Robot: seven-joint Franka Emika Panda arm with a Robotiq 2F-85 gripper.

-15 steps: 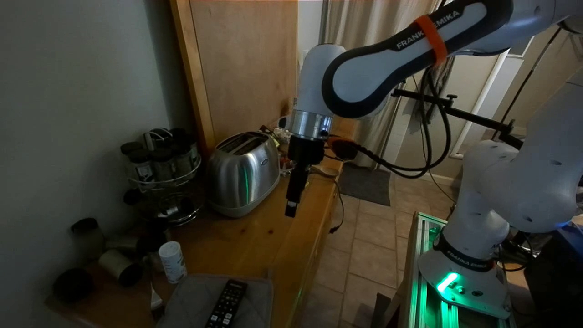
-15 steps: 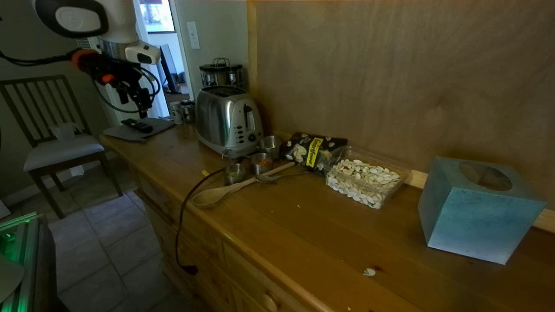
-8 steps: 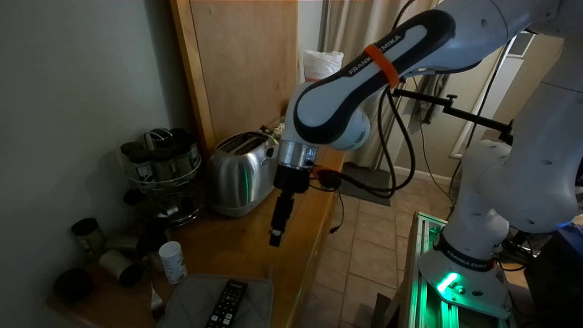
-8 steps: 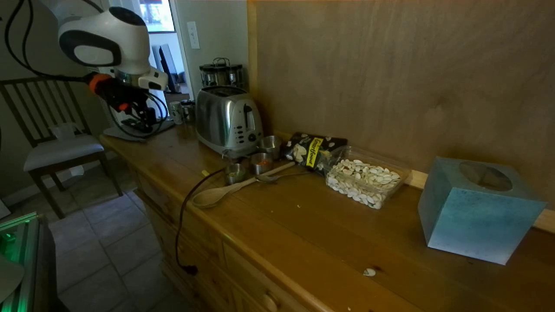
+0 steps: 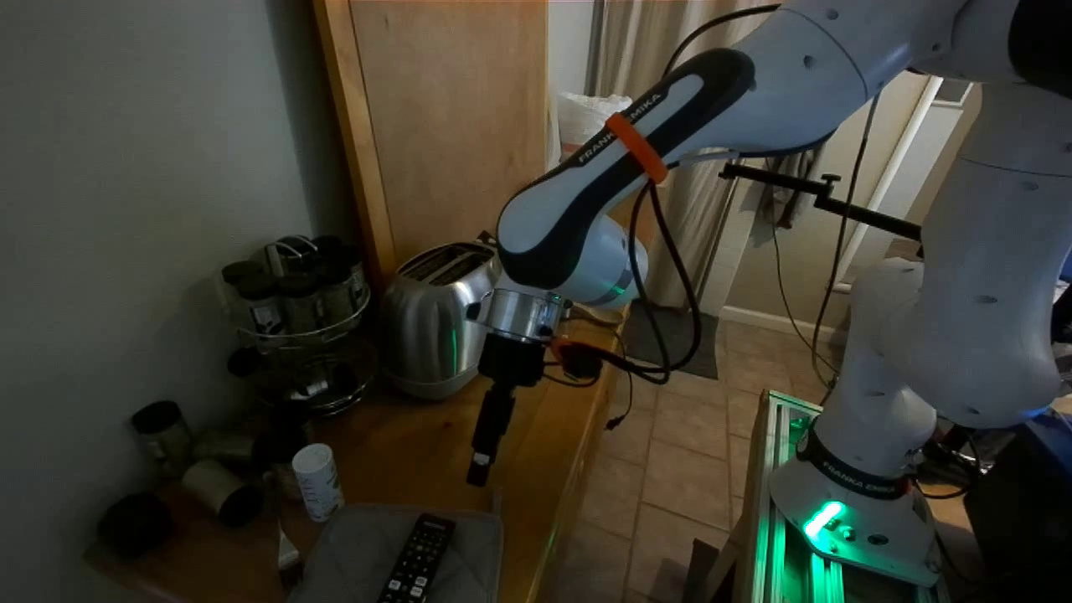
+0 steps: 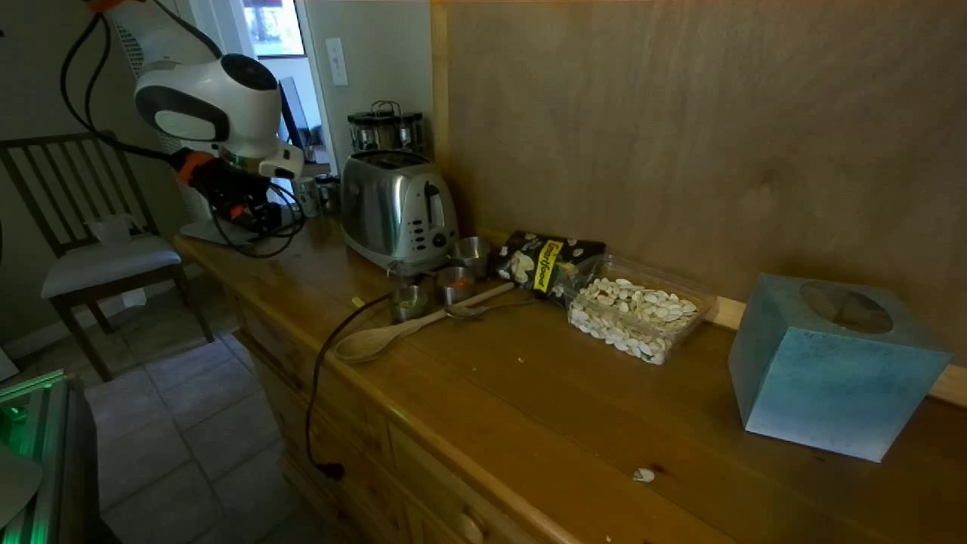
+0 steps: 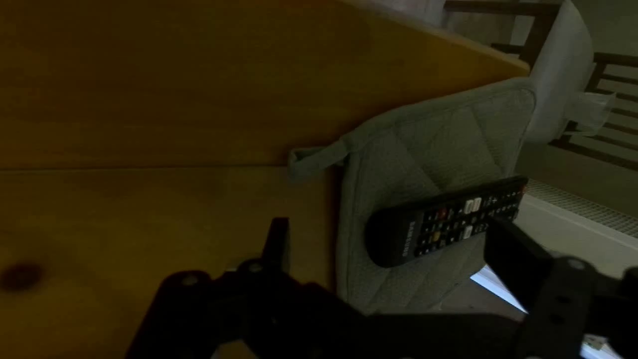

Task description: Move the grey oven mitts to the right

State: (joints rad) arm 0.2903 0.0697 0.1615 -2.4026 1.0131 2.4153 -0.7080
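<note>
Black two-fingered claw (image 7: 385, 223), spread, nears the shadowed grey quilted-fabric mitt (image 7: 428, 154) by the wooden desk's (image 6: 483, 393) corner, seemingly to grasp.

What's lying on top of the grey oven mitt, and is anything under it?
A black remote lies on the grey oven mitt. The wooden surface shows beside it; whatever is beneath the mitt is covered, so I can't tell if anything is there.

The oven mitts (image 7: 418, 169) are matt cloth, the toaster (image 5: 435, 325) glossy metal.
</note>
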